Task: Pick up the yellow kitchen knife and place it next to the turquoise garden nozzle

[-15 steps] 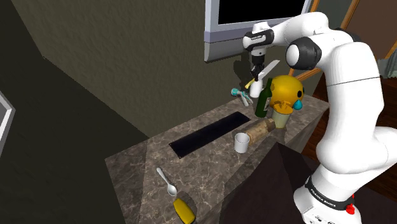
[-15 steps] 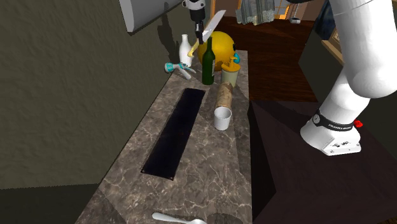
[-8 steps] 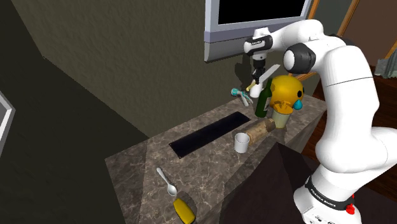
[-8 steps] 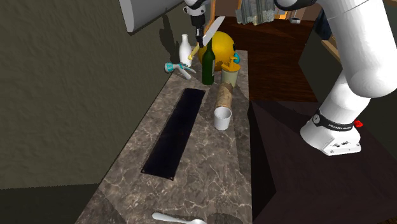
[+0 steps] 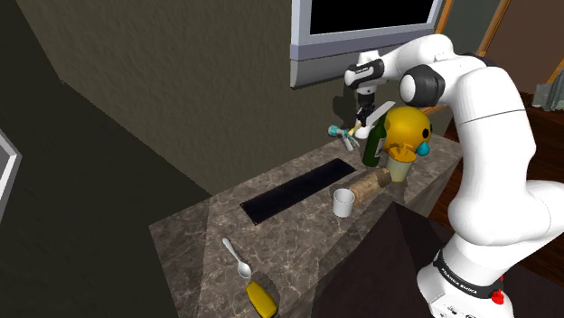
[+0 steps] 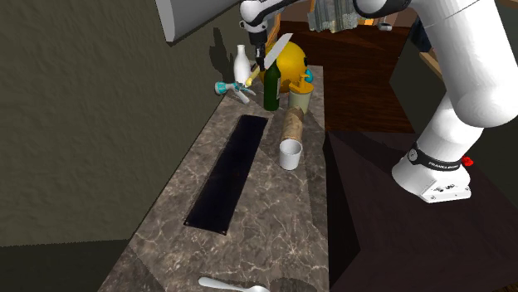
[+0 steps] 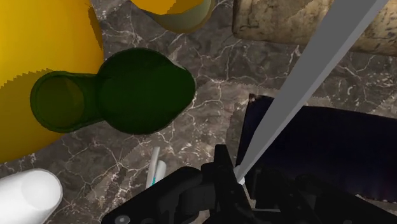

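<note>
The claw (image 6: 258, 56) pinches the knife (image 6: 279, 48); lower gently, blade clear of the bottle (image 6: 271, 85) beside it, onto the worktop (image 6: 274, 226) by the nozzle (image 6: 226, 87) below.

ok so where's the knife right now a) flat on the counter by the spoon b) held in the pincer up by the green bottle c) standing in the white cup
b, the pincer is shut on the knife, which is off the counter beside the top of the green bottle
</note>
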Motion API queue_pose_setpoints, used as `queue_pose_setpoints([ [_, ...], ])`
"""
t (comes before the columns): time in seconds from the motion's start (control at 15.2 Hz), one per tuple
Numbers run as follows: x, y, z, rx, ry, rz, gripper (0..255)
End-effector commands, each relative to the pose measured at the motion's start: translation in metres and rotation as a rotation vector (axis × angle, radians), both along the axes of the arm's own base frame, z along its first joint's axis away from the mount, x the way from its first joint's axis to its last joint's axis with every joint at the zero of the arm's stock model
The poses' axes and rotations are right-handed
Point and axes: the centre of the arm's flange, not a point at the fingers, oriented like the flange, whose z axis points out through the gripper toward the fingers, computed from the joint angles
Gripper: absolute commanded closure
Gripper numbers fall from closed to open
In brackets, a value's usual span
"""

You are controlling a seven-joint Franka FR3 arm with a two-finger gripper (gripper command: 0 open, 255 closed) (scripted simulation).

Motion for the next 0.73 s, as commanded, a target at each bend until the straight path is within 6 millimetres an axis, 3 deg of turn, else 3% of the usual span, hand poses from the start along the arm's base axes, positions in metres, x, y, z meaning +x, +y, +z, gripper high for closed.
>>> queue_pose_setpoints([
  [0.0,-0.001,0.000,-0.010,0.000,0.000,0.000,255],
  [0.66,-0.001,0.000,-0.063,0.000,0.000,0.000,255],
])
